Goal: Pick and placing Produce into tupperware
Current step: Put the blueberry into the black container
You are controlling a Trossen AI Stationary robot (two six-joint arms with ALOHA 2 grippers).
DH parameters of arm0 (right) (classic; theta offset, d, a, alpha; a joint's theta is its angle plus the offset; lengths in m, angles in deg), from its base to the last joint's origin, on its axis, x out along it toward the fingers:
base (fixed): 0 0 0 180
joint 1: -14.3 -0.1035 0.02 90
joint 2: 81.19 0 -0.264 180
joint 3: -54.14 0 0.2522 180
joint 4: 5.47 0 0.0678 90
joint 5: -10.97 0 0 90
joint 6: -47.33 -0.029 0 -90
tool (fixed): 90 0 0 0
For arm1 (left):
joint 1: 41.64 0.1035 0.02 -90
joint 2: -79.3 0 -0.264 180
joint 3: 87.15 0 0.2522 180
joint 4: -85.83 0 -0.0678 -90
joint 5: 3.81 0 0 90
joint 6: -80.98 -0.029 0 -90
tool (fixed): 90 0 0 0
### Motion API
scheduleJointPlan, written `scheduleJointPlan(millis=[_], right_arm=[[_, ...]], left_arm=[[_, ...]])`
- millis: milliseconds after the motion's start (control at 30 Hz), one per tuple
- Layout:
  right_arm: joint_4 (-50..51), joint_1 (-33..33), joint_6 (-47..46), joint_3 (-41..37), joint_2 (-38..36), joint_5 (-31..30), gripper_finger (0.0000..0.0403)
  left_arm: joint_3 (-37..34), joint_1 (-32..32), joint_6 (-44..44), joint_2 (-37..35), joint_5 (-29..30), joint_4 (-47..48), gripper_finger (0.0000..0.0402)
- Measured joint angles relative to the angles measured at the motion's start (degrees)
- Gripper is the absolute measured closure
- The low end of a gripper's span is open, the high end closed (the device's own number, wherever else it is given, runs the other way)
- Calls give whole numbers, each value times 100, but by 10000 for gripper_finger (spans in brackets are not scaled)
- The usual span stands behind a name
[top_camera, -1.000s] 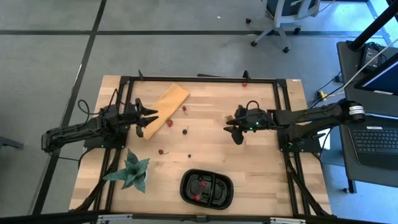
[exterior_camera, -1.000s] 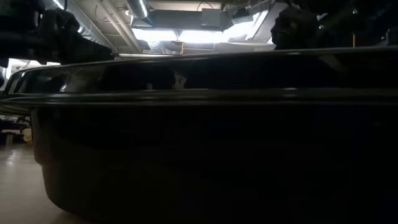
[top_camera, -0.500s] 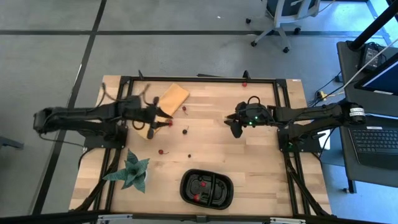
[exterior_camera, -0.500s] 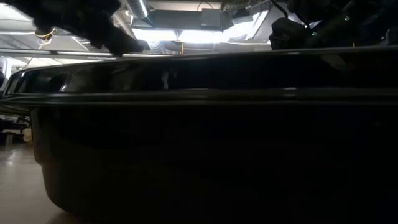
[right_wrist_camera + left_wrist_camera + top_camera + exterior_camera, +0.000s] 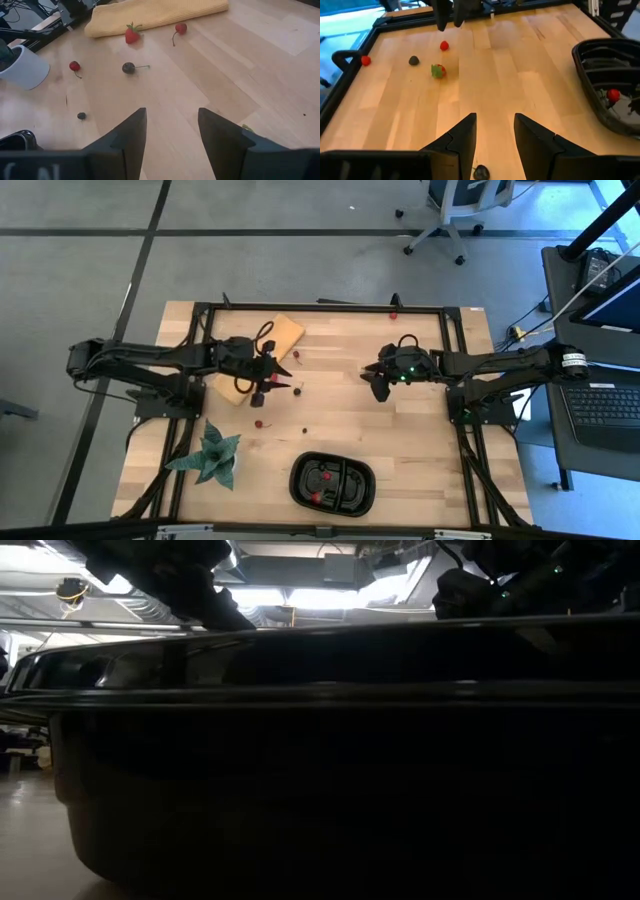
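The left gripper (image 5: pixel 281 376) hangs over the wooden table (image 5: pixel 400 450) just right of the yellow cloth (image 5: pixel 262 352), its fingers (image 5: pixel 462 140) spread with nothing between them. In its wrist view a small dark berry (image 5: pixel 480 172) lies on the wood right at the fingertips, apart from both. A dark cherry (image 5: pixel 298 390) sits just beside this gripper, and a red cherry (image 5: pixel 260 423) lies a little nearer the front edge, with a tiny dark berry (image 5: pixel 304 430) close to it.

The right gripper (image 5: pixel 377 383) waits over the right half of the table, its fingers (image 5: pixel 125 137) also parted and empty. Its wrist view looks across to a strawberry (image 5: pixel 132 34) resting against the cloth edge and a stemmed red cherry (image 5: pixel 180 29) next to it.

The black compartment tray (image 5: pixel 332 483) stands at the near edge, a little right of centre, well apart from both grippers. It holds at least one red fruit (image 5: pixel 318 497) in a near-left compartment; the darker shapes inside may be more berries, though that is hard to tell. In the low view the tray wall (image 5: pixel 330 790) fills almost everything. A green spiky plant (image 5: pixel 212 456) stands at the near left. One red fruit (image 5: pixel 393 315) lies by the far frame rail.
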State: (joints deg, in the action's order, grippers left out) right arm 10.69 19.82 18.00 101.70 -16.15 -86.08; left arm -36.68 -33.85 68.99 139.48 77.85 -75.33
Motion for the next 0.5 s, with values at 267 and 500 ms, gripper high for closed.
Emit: scheduleJointPlan(millis=[267, 500], right_arm=[[4, 0, 112, 0, 0, 0, 222], [3, 0, 112, 0, 0, 1, 222]], left_arm=[[9, -468, -940, 513, -325, -14, 276], [8, -886, -1259, 1428, -330, -399, 276]])
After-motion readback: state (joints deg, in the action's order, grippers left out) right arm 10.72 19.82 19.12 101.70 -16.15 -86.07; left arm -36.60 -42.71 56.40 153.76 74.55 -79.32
